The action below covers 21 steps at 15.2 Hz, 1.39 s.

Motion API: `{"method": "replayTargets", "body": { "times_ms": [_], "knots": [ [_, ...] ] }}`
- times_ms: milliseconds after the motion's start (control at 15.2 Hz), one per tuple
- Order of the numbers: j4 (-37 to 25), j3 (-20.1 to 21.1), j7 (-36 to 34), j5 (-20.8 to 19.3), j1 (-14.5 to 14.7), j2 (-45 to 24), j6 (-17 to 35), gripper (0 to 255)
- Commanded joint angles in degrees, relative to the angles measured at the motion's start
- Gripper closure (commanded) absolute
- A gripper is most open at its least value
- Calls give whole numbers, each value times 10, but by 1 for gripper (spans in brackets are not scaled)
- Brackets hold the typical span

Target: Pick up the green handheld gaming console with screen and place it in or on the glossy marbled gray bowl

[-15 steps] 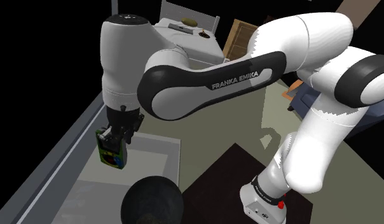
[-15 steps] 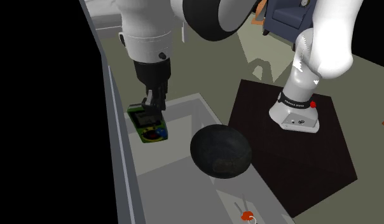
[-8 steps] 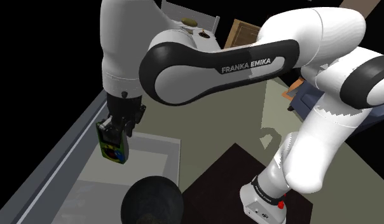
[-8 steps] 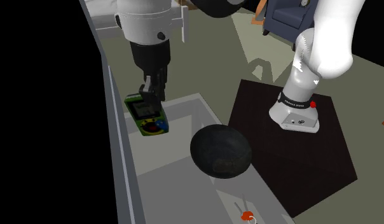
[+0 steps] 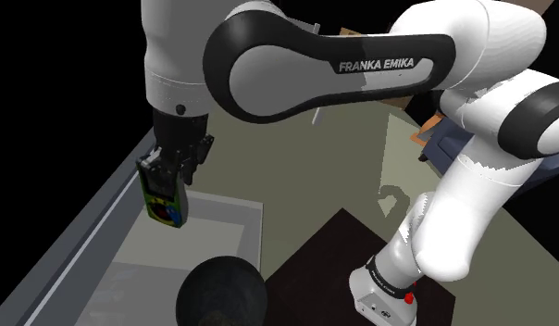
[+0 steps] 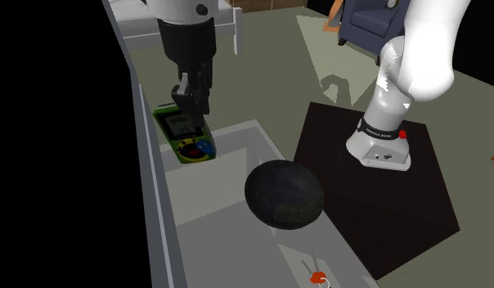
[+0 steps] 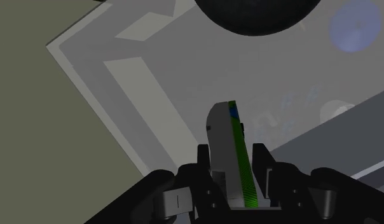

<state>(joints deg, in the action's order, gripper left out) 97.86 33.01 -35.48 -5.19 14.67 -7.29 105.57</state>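
My gripper (image 5: 167, 176) is shut on the green handheld console (image 5: 163, 200), which hangs tilted in the air above the grey counter. The second exterior view shows the console (image 6: 186, 136) with its screen and coloured buttons facing up, the gripper (image 6: 188, 102) clasping its upper end. Seen edge-on in the wrist view, the console (image 7: 230, 147) stands between the two black fingers (image 7: 203, 167), grey back and green side showing. The dark marbled bowl (image 6: 284, 195) sits on the counter below and toward the stand, also visible as the bowl (image 5: 222, 292) and the bowl (image 7: 254, 14).
A grey counter (image 6: 237, 155) with a raised rim (image 6: 151, 180) runs along a black area. A small red object (image 6: 318, 278) lies near the counter's near end. The dark stand (image 6: 376, 188) carries the arm's base (image 6: 383, 147). An armchair (image 6: 364, 20) stands behind.
The gripper has risen with the console held in it, lifting it higher above the counter. The bowl has stayed in place.
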Motion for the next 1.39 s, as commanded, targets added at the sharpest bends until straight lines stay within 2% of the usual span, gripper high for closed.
{"method": "replayTargets", "body": {
  "times_ms": [0,264,726,1320],
  "knots": [
    [-17,0,1,0,0,0,-17,255],
    [-47,1,1,0,2,-1,-46,255],
    [65,15,-10,76,11,135,-48,255],
    [148,25,-42,161,57,284,-89,255]
  ]
}}
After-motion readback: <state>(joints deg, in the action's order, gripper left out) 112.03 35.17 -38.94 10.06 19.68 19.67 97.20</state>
